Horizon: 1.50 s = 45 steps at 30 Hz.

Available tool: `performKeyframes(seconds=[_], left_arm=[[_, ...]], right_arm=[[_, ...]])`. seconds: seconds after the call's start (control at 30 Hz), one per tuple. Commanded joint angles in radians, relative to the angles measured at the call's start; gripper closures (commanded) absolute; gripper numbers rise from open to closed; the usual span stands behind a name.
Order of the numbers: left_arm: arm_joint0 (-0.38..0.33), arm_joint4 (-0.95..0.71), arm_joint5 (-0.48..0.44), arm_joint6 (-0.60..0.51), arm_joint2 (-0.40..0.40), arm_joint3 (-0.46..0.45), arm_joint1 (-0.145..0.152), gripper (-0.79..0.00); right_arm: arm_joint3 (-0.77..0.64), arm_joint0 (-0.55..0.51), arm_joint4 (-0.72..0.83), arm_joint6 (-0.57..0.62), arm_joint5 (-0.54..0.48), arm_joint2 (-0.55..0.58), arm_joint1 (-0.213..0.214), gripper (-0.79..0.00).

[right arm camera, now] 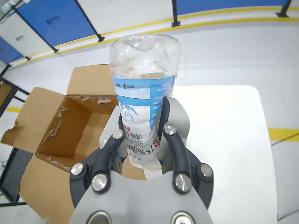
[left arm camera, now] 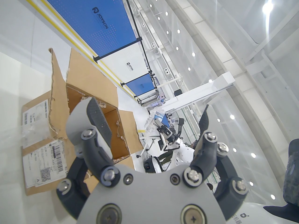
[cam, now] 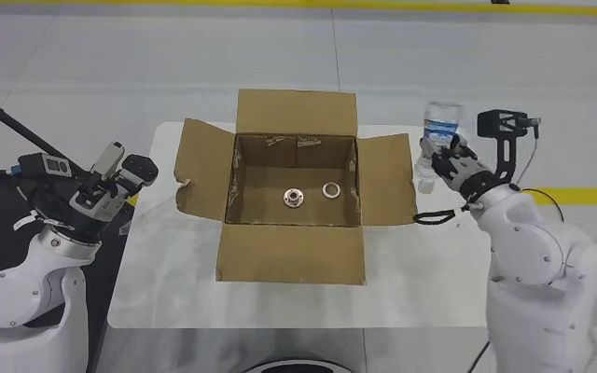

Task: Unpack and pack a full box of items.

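Beside the box (cam: 297,112), right jaws gripping bottle (right arm camera: 144,89), perhaps two rings (cam: 292,197) inside.

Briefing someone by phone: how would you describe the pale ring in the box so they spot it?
Find the open cardboard box. Two round parts lie on its floor; the pale ring is nearer the right gripper holding the bottle. Unlike the metal part beside it, it is thin and whitish.

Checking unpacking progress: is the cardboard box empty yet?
Not empty. The cardboard box is open, flaps spread, and a metal ring-shaped part and a white ring lie on its floor.
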Motion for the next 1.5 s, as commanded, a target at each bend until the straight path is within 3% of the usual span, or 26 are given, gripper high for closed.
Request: performKeyframes(seconds=[0.0, 0.27, 0.53, 0.93, 1.37, 1.4, 1.43, 1.47], left_arm=[[0.0, 0.0, 0.0, 0.0, 0.0, 0.0, 0.0, -0.785], [0.0, 0.0, 0.0, 0.0, 0.0, 0.0, 0.0, -0.785], [0.0, 0.0, 0.0, 0.0, 0.0, 0.0, 0.0, -0.785], [0.0, 0.0, 0.0, 0.0, 0.0, 0.0, 0.0, -0.785], [0.0, 0.0, 0.0, 0.0, 0.0, 0.0, 0.0, -0.785], [0.0, 0.0, 0.0, 0.0, 0.0, 0.0, 0.0, -0.785], [0.0, 0.0, 0.0, 0.0, 0.0, 0.0, 0.0, -0.785], [0.0, 0.0, 0.0, 0.0, 0.0, 0.0, 0.0, -0.785]], right_arm=[[0.042, -0.002, -0.025, 0.007, 0.022, 0.021, 0.004, 0.0], [0.232, 0.062, -0.151, 0.126, 0.043, 0.026, 0.021, 0.0], [0.419, 0.167, -0.324, 0.257, 0.069, -0.041, 0.032, 0.0], [0.677, 0.28, -0.352, 0.249, 0.057, -0.102, 0.032, 0.0], [0.781, 0.326, -0.428, 0.272, 0.029, -0.156, 0.035, 0.0], [0.781, 0.325, -0.428, 0.271, 0.03, -0.157, 0.035, -0.006], [0.78, 0.324, -0.426, 0.271, 0.031, -0.158, 0.035, -0.123], [0.78, 0.324, -0.423, 0.271, 0.028, -0.158, 0.035, -0.132]])
